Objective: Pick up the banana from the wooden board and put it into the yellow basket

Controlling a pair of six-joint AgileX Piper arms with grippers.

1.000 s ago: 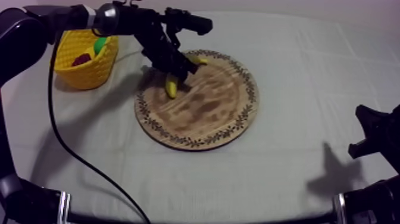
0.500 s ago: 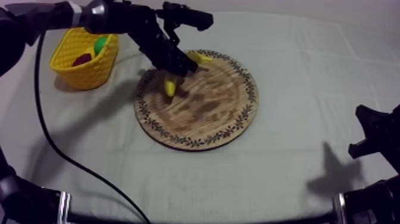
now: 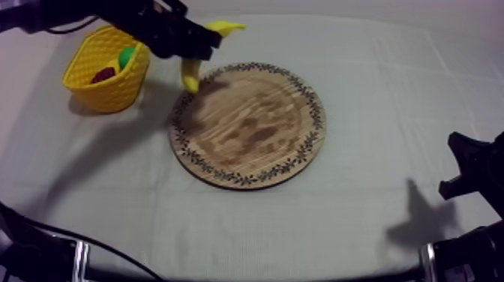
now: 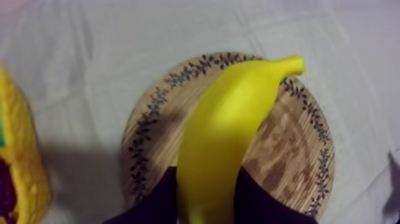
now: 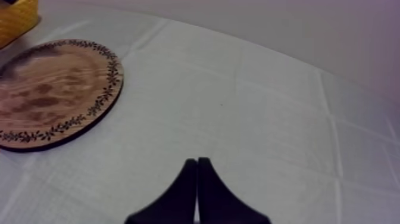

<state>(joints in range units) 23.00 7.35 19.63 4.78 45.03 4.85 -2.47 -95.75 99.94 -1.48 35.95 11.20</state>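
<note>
Covering the table, a grey-white cloth (image 3: pixel 375 67) shows pressed fold lines that divide it into squares. At its far left stands the yellow basket (image 3: pixel 105 71), upright, with a green fruit (image 3: pixel 126 56) and a dark reddish one (image 3: pixel 103 75) inside. The left arm reaches in from the upper left, passing above the basket, and the left gripper (image 3: pixel 184 45) hangs between the basket and the round wooden board (image 3: pixel 247 124). Its two black fingers (image 4: pixel 152 205) are clamped on the banana (image 3: pixel 191 71), one at each side of the middle. The banana is held up off the board, one end over the patterned rim nearest the basket, the stem end pointing away from it. The board lies flat at the middle of the cloth. The right arm sits low at the right, well apart from the board. The right gripper (image 5: pixel 197 173) has its fingers pressed together in a narrow wedge over bare cloth, gripping nothing.
</note>
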